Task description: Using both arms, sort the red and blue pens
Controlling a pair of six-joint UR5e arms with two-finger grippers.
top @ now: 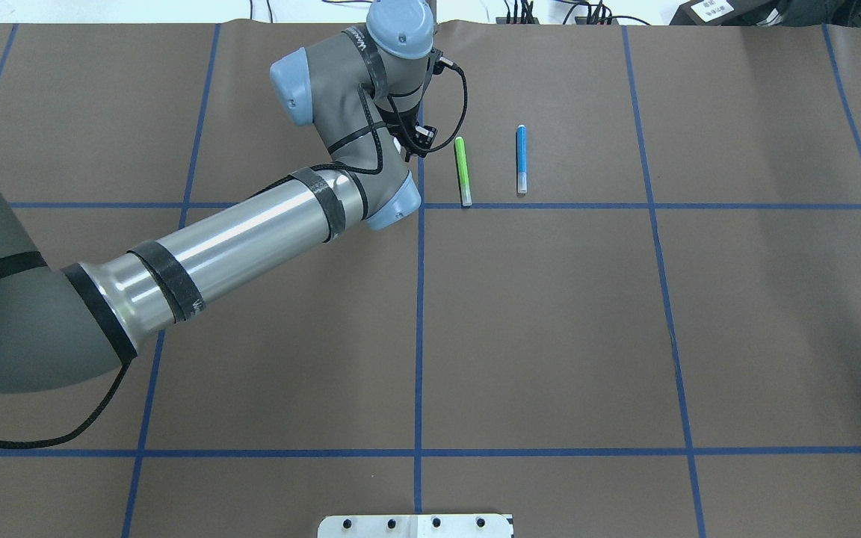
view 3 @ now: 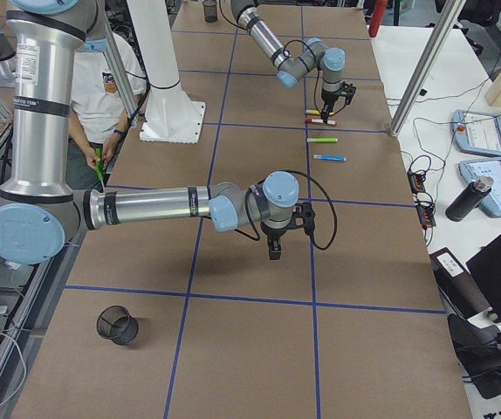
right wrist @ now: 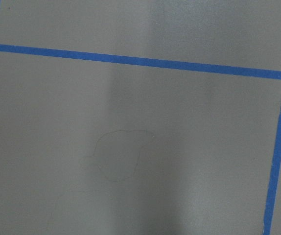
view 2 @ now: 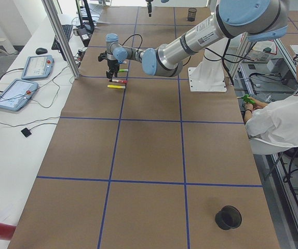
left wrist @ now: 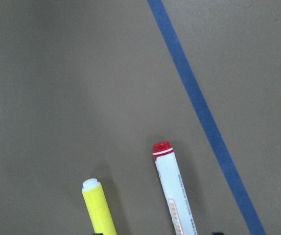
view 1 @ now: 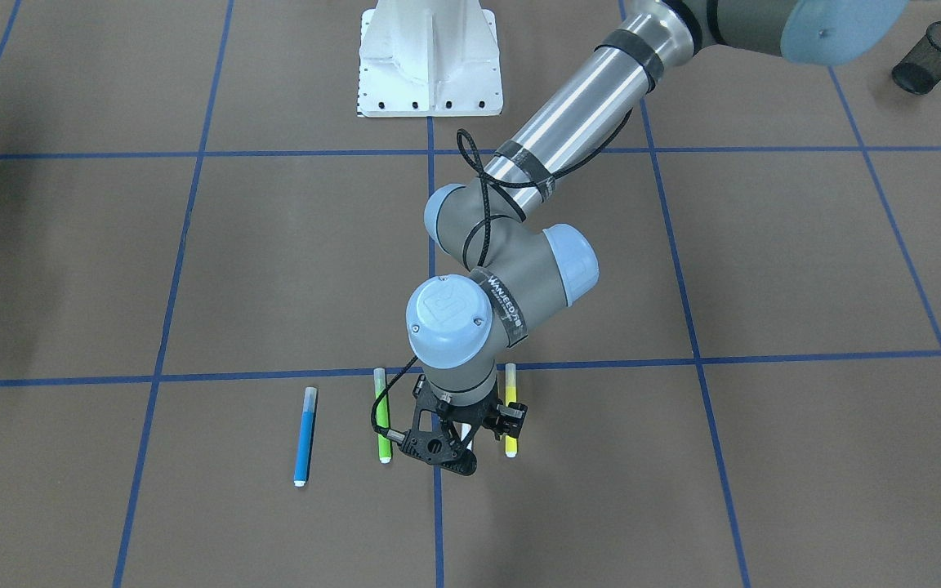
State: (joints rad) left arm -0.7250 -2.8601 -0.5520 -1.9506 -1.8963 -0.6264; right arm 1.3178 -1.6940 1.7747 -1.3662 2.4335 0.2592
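Observation:
The red pen (left wrist: 175, 196), white-barrelled with a red end, lies beside the yellow marker (left wrist: 100, 208) in the left wrist view. My left gripper (view 1: 458, 437) hangs open low over it, one finger on either side, and in the front view its body hides most of the pen. The blue pen (view 1: 305, 437) lies apart on the brown table, with the green marker (view 1: 382, 416) between it and the gripper. In the overhead view the blue pen (top: 522, 159) sits right of the green marker (top: 463, 170). My right gripper (view 3: 274, 249) hovers over bare table far from the pens; I cannot tell whether it is open or shut.
A black mesh cup (view 1: 932, 57) stands on my left side, and another (view 3: 117, 325) near the table's right end. The white pedestal base (view 1: 430, 61) is at the back. A seated person (view 2: 284, 119) is beside the table. Tablets (view 2: 19, 93) lie off the far edge.

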